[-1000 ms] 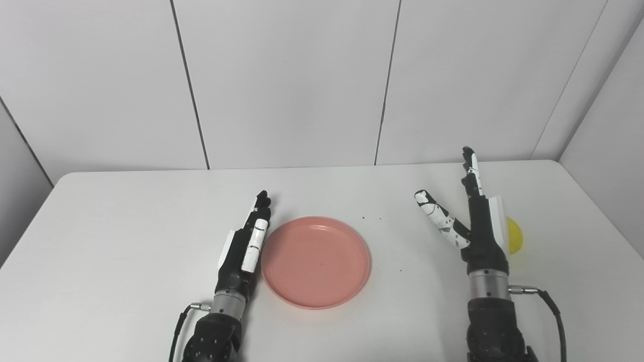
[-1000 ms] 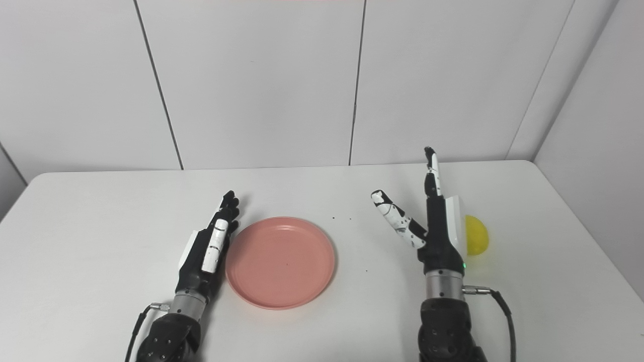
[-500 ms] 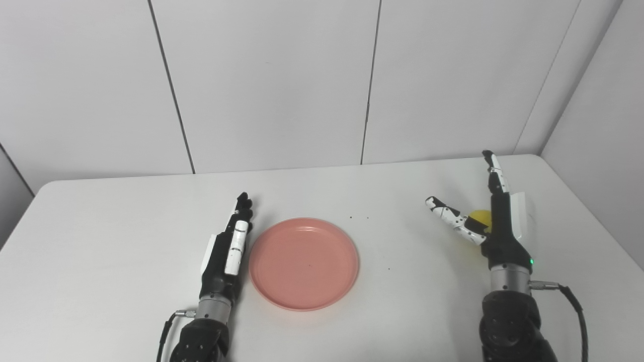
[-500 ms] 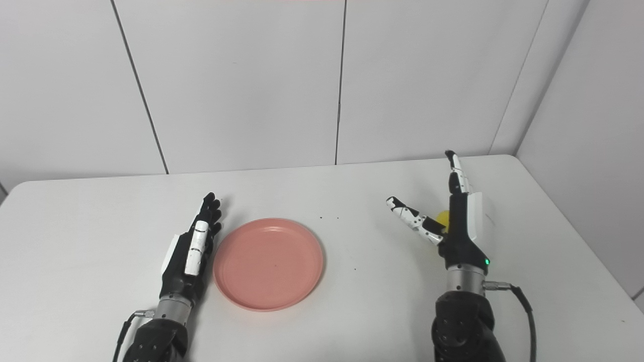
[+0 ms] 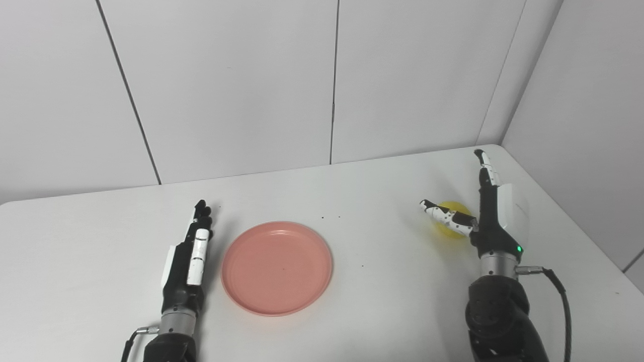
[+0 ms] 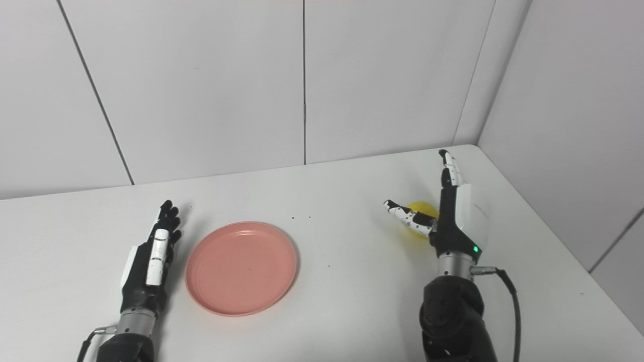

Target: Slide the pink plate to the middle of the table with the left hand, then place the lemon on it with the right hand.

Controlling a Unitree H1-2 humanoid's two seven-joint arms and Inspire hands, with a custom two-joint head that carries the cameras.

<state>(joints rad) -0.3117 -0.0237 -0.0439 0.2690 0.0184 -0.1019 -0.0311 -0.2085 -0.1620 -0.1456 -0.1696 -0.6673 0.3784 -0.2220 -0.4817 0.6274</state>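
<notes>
The pink plate point(image 5: 276, 267) lies flat on the white table point(image 5: 382, 291), left of the picture's middle. My left hand point(image 5: 187, 256) is open, fingers straight and together, a short gap left of the plate's rim, not touching it. The yellow lemon point(image 5: 449, 224) sits on the table at the right. My right hand point(image 5: 490, 216) is open and stands upright just right of the lemon, thumb stretched out in front of it and fingers pointing up. The hand hides part of the lemon. The lemon also shows in the right eye view point(image 6: 419, 211).
The table's far edge meets a white panelled wall point(image 5: 322, 85). A side wall point(image 5: 593, 125) stands close along the table's right edge, near my right hand. A few dark specks point(image 5: 329, 217) lie to the right of the plate.
The camera has swung to the right, shifting the whole picture left. My right hand has moved from in front of the lemon to its right side. My left hand has drawn slightly away from the plate.
</notes>
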